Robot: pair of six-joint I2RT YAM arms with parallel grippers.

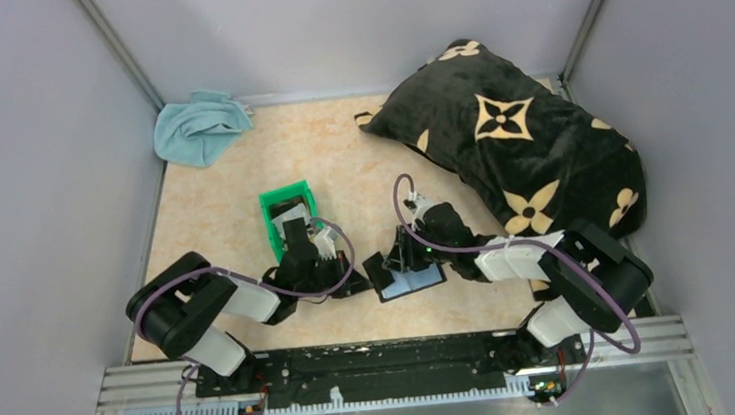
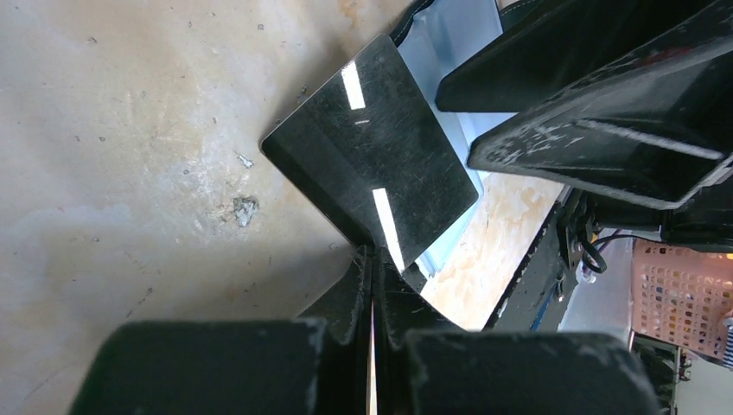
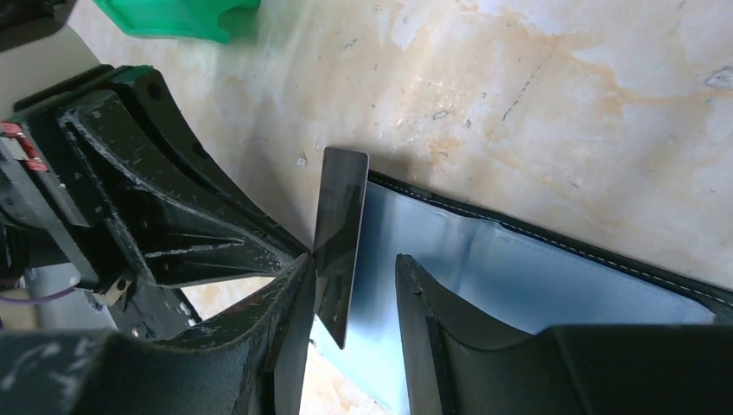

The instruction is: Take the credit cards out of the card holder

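The left jaws are pressed together on one corner of a credit card, a thin-edge pinch that seems meant to draw the card away from the card holder without disturbing the holder. The right jaws are spread, with the card standing in the gap between them, close to one finger. Whether that finger touches it I cannot tell. They hover low over the holder's open panel, probably to close on the card and take it over from the left jaws.

The card is dark and glossy with rounded corners, fine scratches and two bright strips of reflected light. From the right wrist it shows nearly edge-on, tilted up from the holder. Whether its lower end has cleared the pocket is hidden.

The holder lies open just under the right jaws, its inner panel grey-blue inside a stitched black rim. A green bin sits beyond the left jaws, a likely drop spot.
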